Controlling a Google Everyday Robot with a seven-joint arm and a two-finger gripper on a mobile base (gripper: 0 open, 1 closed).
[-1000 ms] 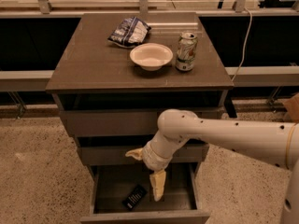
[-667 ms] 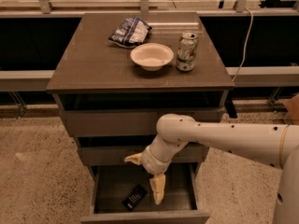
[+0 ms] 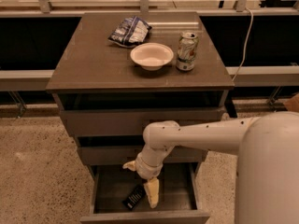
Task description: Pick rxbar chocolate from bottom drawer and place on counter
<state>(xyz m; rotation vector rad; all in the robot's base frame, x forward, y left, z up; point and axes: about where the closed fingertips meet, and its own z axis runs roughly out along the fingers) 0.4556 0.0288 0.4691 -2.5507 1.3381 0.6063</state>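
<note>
black rxbar chocolate lies in the open bottom drawer; the gripper hovers just above, fingers spread wide, empty. grasp, lift and counter placement remain.

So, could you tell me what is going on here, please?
The robot's arm reaches down into the pulled-out bottom drawer. Its gripper hangs open just over the rxbar chocolate, with one finger pointing down right beside the bar. The bar lies flat on the drawer floor and has not been grasped yet. Up on the counter sit a chip bag, a white bowl and a can.
</note>
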